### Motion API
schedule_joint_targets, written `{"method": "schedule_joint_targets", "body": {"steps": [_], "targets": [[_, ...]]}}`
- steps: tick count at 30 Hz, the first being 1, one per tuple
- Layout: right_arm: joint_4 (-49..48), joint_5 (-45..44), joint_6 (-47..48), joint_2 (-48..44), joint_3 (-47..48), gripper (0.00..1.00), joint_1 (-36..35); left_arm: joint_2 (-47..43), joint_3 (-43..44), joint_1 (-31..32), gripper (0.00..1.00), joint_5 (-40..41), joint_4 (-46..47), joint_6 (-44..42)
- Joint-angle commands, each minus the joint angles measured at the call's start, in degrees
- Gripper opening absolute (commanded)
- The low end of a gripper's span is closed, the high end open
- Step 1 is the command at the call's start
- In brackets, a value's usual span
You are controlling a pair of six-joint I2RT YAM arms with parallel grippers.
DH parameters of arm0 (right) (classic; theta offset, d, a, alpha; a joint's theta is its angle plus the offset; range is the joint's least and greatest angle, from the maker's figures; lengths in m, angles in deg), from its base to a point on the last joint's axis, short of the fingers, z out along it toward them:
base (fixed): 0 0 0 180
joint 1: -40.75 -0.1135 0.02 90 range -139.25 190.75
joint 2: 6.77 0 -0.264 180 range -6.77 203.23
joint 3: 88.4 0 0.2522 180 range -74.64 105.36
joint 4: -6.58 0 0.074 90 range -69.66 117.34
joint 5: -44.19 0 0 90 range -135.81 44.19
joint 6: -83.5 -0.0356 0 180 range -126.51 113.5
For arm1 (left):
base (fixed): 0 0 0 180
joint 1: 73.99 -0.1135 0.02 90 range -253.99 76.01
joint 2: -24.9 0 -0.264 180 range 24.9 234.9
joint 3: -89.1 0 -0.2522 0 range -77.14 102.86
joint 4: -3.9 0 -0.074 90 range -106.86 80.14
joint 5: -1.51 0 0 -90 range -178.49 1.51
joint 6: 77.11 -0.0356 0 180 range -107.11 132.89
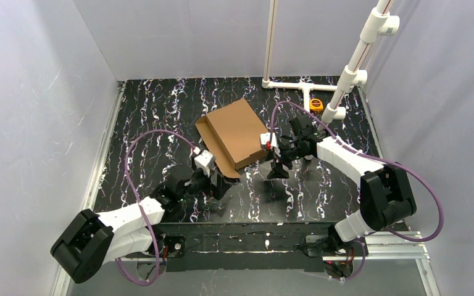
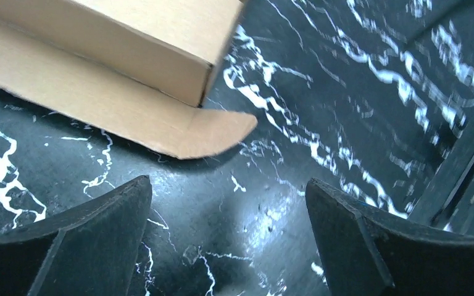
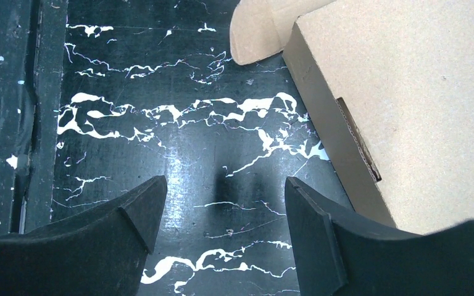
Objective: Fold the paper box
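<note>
Item: paper box [image 1: 237,131], brown corrugated, set at the middle of the table [image 1: 154,111], slightly toward its far edge; the lid is closed down, and one long flap [image 2: 117,117] with a rounded tab [image 2: 222,132] is left flat on the surface along the box's left side. Left gripper [image 2: 228,237]: fingers spread wide, nothing between them, poised just near of the tab. Right gripper [image 3: 222,231]: fingers parted, empty, beside the box's right wall. Handling, as judged: the flap is best lifted from under the rounded tab while the box is braced from the right, so that it is not pushed across the table. Surface: black, white-veined, glossy. Surroundings: grey walls [image 1: 37,92]; white pipe frame [image 1: 352,68] at the far right corner, a small yellow item [image 1: 316,104] beside it.
</note>
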Motion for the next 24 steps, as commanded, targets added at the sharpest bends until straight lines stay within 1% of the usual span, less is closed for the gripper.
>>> {"method": "schedule_joint_targets", "body": {"steps": [1,3,5,6,7,10,11,15,17,24], "targets": [[0.79,1.38,0.89,0.51,1.83,0.78,0.3,-2.08,-3.48,3.76,0.9,-3.36,12.71,-22.37],[0.92,1.37,0.95,0.69,1.91,0.79,0.27,-1.49,-4.06,5.6,0.89,-1.78,12.85,-29.54],[1.01,1.29,1.0,1.01,1.98,0.78,0.29,0.32,-4.27,6.49,0.84,-1.27,12.86,-35.29],[1.12,1.29,1.03,1.08,2.06,0.79,0.27,1.77,-4.2,6.84,0.83,-0.27,12.92,-37.46],[1.21,1.29,1.12,1.16,2.12,0.78,0.33,2.88,-4.13,7.43,0.79,0.44,12.94,-39.44],[1.25,1.22,1.21,1.33,2.12,0.79,0.26,6.49,-3.2,10.87,0.76,5.44,13.49,-44.76],[1.3,1.25,1.2,1.43,2.06,0.79,0.27,8.0,-2.56,11.38,0.74,6.82,13.67,-45.71],[1.82,1.38,1.39,2.05,2.26,0.79,0.27,13.16,-0.37,11.77,0.68,8.13,15.57,-47.93],[2.02,1.35,1.54,2.26,2.33,0.79,0.27,15.56,0.65,11.77,0.66,10.03,16.89,-48.08],[2.39,1.36,1.82,2.5,2.45,0.79,0.26,21.12,3.25,11.77,0.59,11.15,18.92,-48.01]]}}
